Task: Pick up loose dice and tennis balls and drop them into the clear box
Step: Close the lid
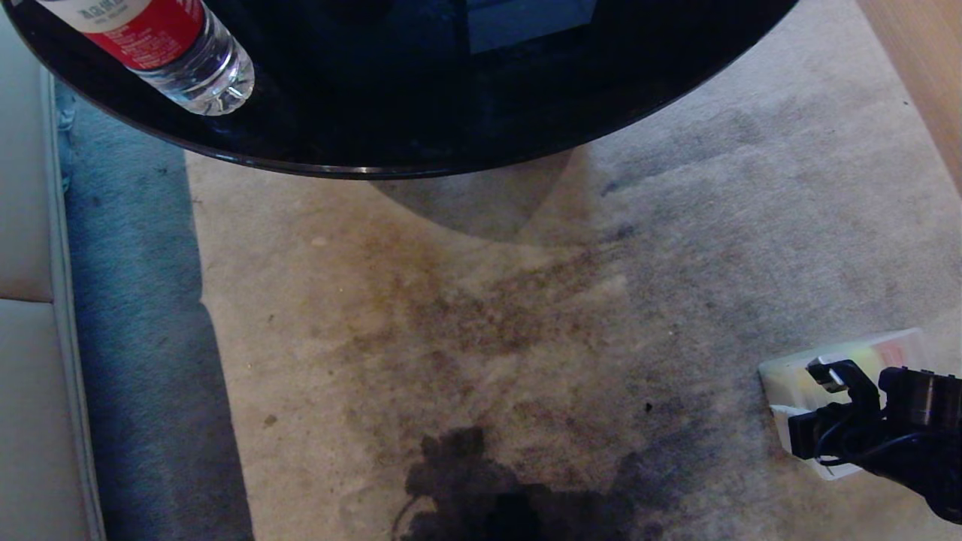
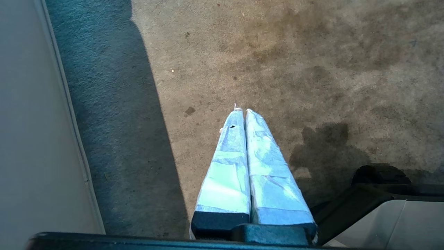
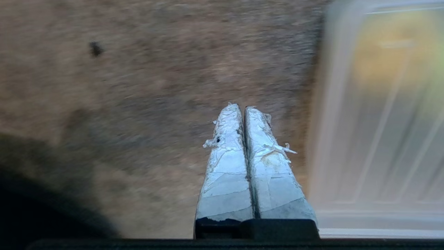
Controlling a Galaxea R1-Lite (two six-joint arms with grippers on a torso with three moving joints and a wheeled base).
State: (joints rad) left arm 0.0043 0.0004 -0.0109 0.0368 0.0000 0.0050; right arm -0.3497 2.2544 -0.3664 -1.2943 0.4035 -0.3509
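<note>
Right gripper [image 3: 241, 108] was pinched shut and empty, fingers pressed flat together over bare carpet [image 1: 481, 338]. In the head view it sat at the lower right edge, right beside the box [image 1: 782, 376], overlapping the box's near side. Box held a yellowish blur and a reddish one behind its wall; can't tell whether dice or balls. In the right wrist view the box [image 3: 381, 121] filled the right side, fingers just off its wall.

No loose dice or balls in any view, just stained carpet, the black table [image 1: 421, 113] along the top with a bottle [image 1: 169, 45] at upper left.

Left gripper [image 2: 244, 111] was also closed on nothing, parked over carpet.

My read: a drop was done. To do the next pick well, spread the fingers before descending, re-aim to find a target, and clear the box wall first.
</note>
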